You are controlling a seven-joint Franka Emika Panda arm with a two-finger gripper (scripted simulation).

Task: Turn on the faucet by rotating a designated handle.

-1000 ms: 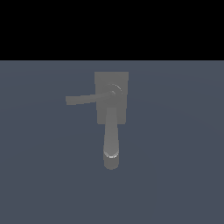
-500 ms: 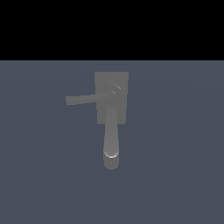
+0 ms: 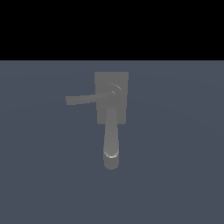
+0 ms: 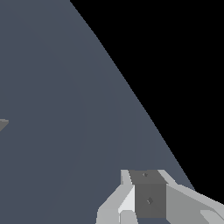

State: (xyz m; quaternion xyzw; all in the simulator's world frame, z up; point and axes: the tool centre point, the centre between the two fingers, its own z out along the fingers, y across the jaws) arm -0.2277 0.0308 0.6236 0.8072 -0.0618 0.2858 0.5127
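One dull grey faucet is sitting on the flat slate-blue floor, its rectangular base block carrying one long rounded spout and one thin straight handle that is pointing from a small round pivot toward the exterior view's left. In the wrist view, the pale angular gripper is showing only one dark finger pad, so I cannot tell whether its jaws are spread or pressed together. A small grey corner is peeking in at that view's edge, too little to identify.

No legible text, labels, brands, numbers or signs appear in either view. The faucet and the counter carry plain, unmarked surfaces.
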